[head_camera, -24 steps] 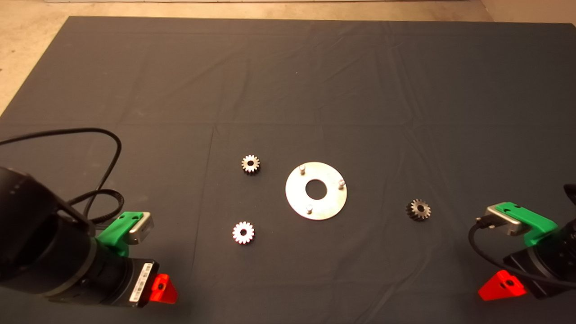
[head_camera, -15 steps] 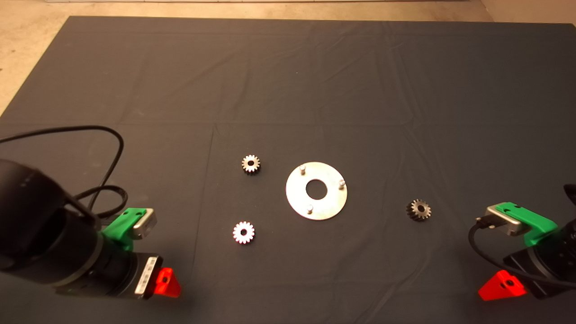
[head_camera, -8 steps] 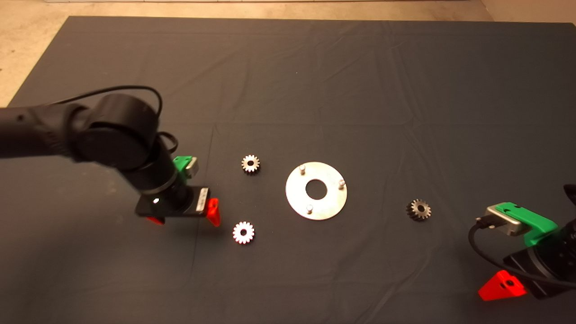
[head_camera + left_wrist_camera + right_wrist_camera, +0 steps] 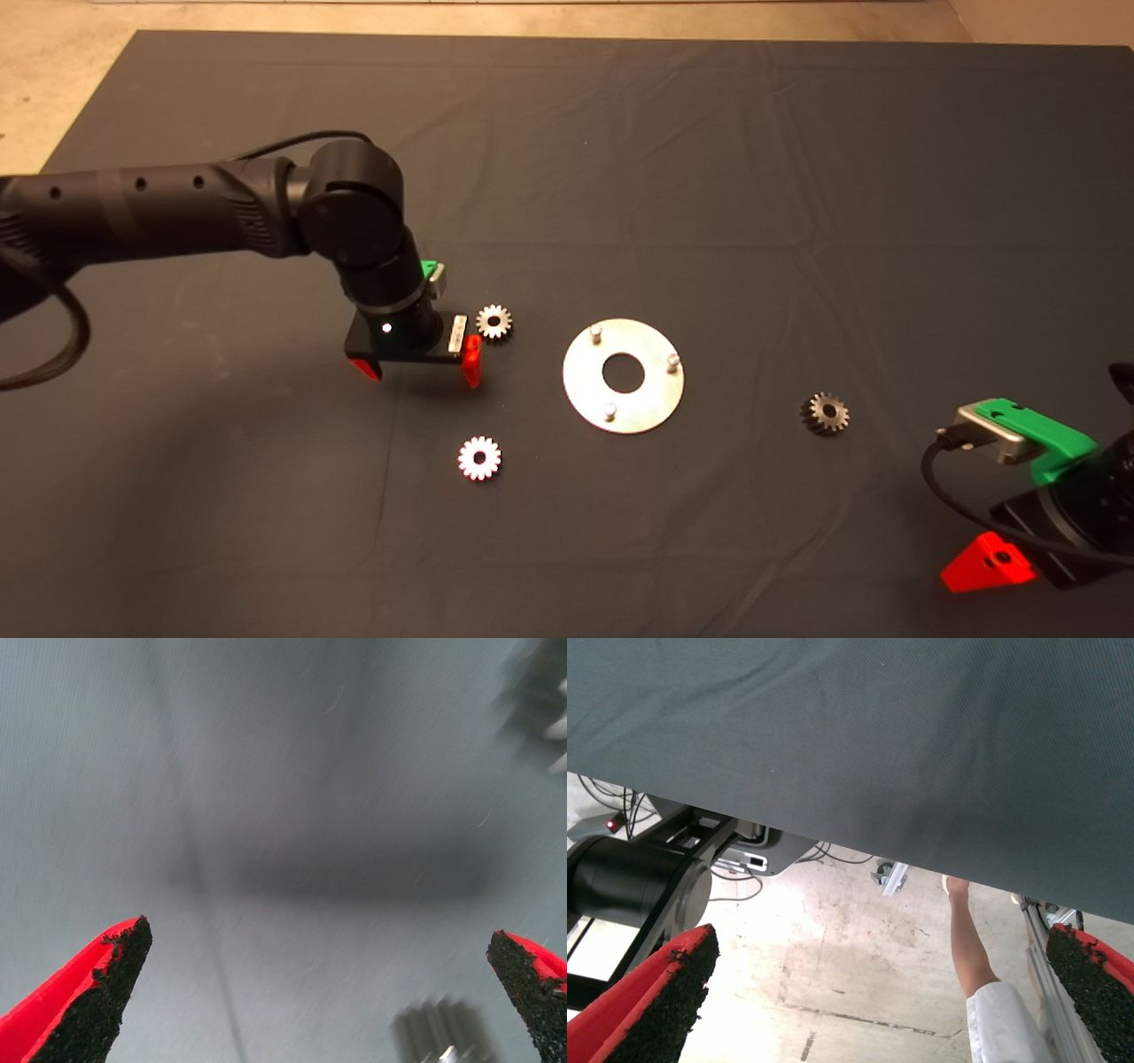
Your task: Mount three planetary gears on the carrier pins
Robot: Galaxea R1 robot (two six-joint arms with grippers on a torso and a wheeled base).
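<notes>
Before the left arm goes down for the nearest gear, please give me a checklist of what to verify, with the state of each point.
1. Left end effector open: ok.
2. Centred over the far-left gear: not ok, it sits beside it.
3. All three pins on the disc free: ok.
4. Near-left gear and right gear lying flat, apart: ok.
5. Right end effector parked at the lower right edge: ok.
6. Height above the mat: cannot tell.

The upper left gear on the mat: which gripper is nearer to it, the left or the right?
Left. The left gripper hovers open just beside the upper left gear, not touching it. The right gripper waits at the mat's lower right edge, far beyond the disc.
</notes>
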